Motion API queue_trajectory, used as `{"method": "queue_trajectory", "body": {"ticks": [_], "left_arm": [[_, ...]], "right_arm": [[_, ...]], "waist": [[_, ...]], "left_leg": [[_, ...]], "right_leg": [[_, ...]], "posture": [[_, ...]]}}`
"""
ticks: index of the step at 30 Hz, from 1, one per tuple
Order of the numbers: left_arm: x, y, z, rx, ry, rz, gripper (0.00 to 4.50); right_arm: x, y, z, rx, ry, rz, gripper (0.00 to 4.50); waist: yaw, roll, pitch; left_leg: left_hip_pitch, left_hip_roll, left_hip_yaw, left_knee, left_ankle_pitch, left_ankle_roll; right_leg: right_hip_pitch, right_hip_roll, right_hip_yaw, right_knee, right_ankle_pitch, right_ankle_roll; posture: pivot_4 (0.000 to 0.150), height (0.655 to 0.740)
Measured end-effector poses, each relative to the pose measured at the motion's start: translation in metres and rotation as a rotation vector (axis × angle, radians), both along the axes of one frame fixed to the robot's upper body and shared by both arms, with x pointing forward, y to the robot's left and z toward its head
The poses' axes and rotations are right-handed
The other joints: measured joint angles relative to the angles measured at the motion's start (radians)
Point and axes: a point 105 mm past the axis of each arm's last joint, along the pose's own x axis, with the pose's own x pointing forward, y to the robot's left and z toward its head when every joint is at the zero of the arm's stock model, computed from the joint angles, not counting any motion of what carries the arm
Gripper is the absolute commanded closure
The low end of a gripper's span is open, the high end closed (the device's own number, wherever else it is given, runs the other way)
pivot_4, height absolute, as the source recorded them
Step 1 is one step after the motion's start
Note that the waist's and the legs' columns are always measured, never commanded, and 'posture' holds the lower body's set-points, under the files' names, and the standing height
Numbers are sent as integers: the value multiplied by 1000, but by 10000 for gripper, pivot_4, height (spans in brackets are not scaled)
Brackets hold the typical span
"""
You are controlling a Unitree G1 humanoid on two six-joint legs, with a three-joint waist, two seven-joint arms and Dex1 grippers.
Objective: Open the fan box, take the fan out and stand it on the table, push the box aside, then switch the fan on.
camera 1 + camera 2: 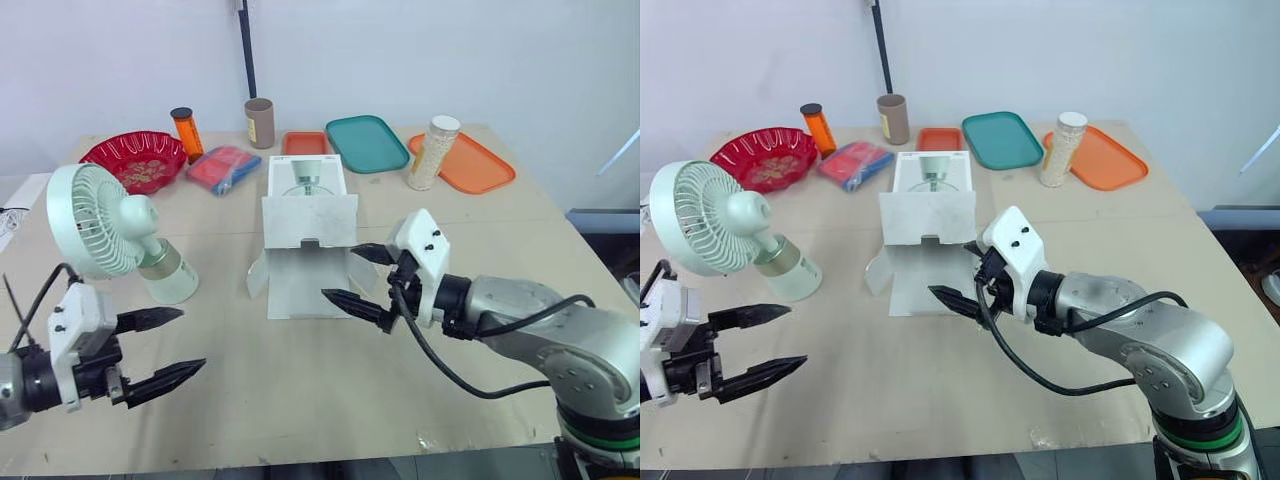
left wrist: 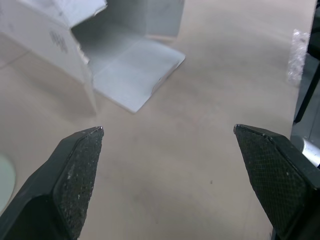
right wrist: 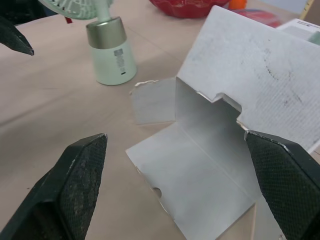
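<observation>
The white fan (image 1: 105,232) stands upright on its pale green base (image 3: 111,59) at the table's left. The opened white fan box (image 1: 306,225) lies in the middle of the table with its flaps (image 3: 200,172) spread toward me. My left gripper (image 1: 165,348) hovers open, below and in front of the fan, with nothing between its fingers (image 2: 75,170). My right gripper (image 1: 362,277) is open just right of the box's front flap, its fingers (image 3: 80,180) pointing left above the flap's right edge without touching it.
Along the far edge stand a red bowl (image 1: 135,158), an orange bottle (image 1: 186,132), a blue and red packet (image 1: 223,167), a brown cup (image 1: 259,122), a small orange tray (image 1: 304,142), a teal tray (image 1: 366,142), and a tall jar (image 1: 433,152) beside an orange tray (image 1: 472,165).
</observation>
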Motion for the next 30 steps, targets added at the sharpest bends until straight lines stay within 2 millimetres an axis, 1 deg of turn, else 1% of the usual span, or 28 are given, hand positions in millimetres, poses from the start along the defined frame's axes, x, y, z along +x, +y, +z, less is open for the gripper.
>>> {"method": "queue_trajectory", "body": {"ticks": [3,6,9,12,15,19,23,26,27,28,30], "left_arm": [[5,-10,8,-24,-28,-47,358],[7,-14,12,-28,-33,-68,358],[17,-13,14,-41,-36,-48,358],[24,-16,14,-53,-33,-35,358],[27,-24,16,-73,-37,-48,358],[30,-27,18,-78,-46,-38,358],[41,-27,29,-107,-101,25,358],[46,-28,30,-137,-110,95,358],[46,-30,28,-146,-100,108,358],[41,-36,25,-157,-86,117,358],[35,-43,21,-163,-74,114,358]], "right_arm": [[3,-5,-5,-16,-6,-56,0],[8,-9,-7,-32,-14,-104,0],[19,-11,-13,-24,-7,-177,0],[33,-14,-14,-3,-7,-254,0],[46,-18,-16,-27,-11,-317,0],[56,-24,-24,-57,10,-358,0],[66,-18,-24,-65,14,-354,0],[72,-16,-25,-73,3,-357,0],[73,-14,-26,-74,5,-356,0],[75,-12,-28,-79,4,-351,0],[77,-9,-30,-86,-2,-350,0]], "waist": [[0,-1,0],[-2,-1,0],[-2,-1,0],[-1,-1,0],[-1,-1,0],[-1,-1,0],[-1,-1,0],[-1,-1,0],[-1,-2,0],[-2,-2,0],[-2,-2,-1]], "left_leg": [[0,0,0,0,0,0],[0,0,0,0,0,0],[1,0,0,-1,1,-1],[0,0,0,-1,1,-2],[0,0,-1,-1,1,-2],[0,0,-1,-1,1,-2],[0,0,-1,0,1,-2],[0,0,-1,0,1,-2],[-1,0,-1,0,1,-2],[-1,0,-1,0,1,-2],[-1,0,-1,0,1,-2]], "right_leg": [[0,0,1,0,0,0],[0,0,1,0,0,0],[0,2,2,0,-2,3],[0,2,3,1,-2,4],[0,2,3,1,-1,2],[0,2,3,1,0,1],[0,3,3,2,0,1],[0,3,3,2,0,1],[0,3,3,1,0,1],[-1,3,3,1,0,1],[-1,3,3,2,0,1]], "posture": [[1500,7382],[1500,7382],[1500,7382],[1500,7382],[1500,7382],[1500,7382],[1500,7382],[1500,7382],[1500,7382],[1500,7382],[1500,7382]]}}
